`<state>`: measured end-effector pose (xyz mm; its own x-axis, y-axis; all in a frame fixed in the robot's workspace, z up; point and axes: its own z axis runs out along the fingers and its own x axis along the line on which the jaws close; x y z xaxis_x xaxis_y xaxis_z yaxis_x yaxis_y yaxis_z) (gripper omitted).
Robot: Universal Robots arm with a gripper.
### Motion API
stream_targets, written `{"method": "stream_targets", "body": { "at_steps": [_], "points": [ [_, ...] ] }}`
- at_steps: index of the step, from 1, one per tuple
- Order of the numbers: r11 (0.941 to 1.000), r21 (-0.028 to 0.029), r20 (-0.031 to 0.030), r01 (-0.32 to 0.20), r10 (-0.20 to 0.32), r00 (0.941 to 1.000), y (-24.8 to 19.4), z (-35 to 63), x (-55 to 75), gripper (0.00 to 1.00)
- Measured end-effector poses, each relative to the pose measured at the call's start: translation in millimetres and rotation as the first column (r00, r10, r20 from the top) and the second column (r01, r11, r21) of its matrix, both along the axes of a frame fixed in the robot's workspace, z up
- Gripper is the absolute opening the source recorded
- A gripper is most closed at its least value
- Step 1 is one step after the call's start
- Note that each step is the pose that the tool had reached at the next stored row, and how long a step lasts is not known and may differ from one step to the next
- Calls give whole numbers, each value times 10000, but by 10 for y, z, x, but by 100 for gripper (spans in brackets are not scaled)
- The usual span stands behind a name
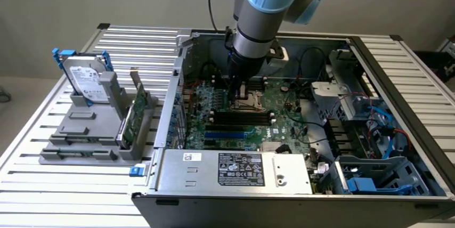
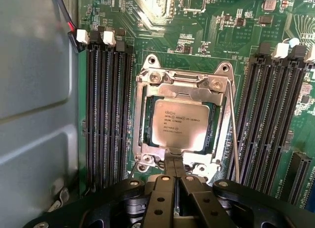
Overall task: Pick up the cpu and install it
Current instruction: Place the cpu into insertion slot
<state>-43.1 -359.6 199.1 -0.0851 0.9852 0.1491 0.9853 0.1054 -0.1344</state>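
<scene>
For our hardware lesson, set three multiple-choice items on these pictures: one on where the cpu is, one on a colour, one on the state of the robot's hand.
1. Where does the cpu lie?
A) inside the socket frame
B) on a grey rack
C) on a hard drive

2. What colour is the motherboard?
A) red
B) green
C) white

3. How is the hand?
A) wide open
B) shut
C) closed on a cable

Answers: 1 A, the metal frame surrounds the chip; 2 B, the board is green; 3 B, its fingers meet with nothing between them.
</scene>
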Motion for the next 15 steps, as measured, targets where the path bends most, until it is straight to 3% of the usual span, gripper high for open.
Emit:
{"method": "stream_targets", "body": {
  "at_steps": [4, 8, 15],
  "points": [
    [10000, -6, -35, 2, -2, 10000, -1, 80, -12, 11],
    [10000, -10, -40, 0, 0, 10000, -2, 99, -42, 11],
    [10000, 0, -42, 0, 0, 10000, -3, 165, -199, 11]
  ]
}}
